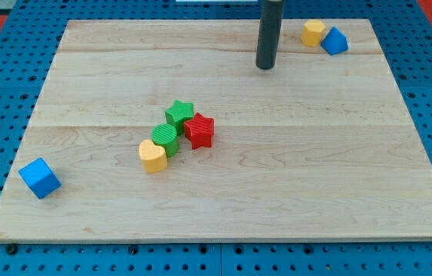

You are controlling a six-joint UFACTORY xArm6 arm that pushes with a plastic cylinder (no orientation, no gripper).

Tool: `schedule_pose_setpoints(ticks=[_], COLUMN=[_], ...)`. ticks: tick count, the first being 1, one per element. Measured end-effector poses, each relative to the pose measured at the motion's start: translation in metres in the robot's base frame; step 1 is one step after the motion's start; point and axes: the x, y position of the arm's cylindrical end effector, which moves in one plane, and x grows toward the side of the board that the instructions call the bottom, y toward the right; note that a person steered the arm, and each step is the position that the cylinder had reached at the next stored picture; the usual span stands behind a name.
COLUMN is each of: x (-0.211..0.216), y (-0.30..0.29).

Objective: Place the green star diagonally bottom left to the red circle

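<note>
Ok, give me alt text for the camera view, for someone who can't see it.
A wooden board holds a central cluster: green star, red star, green round block and yellow block, packed close together. My tip stands apart from them, toward the view's top. A blue cube sits at the view's left; a yellow and blue block sit top right.

Rod (268,34) cut off at view's top. Green cylinder (165,139) partly hidden behind yellow heart (152,156); red circle not made out.
</note>
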Motion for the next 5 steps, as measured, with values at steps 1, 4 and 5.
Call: schedule_pose_setpoints(ticks=[1,4,5], x=[0.072,0.140,0.136], y=[-0.015,-0.134,-0.190])
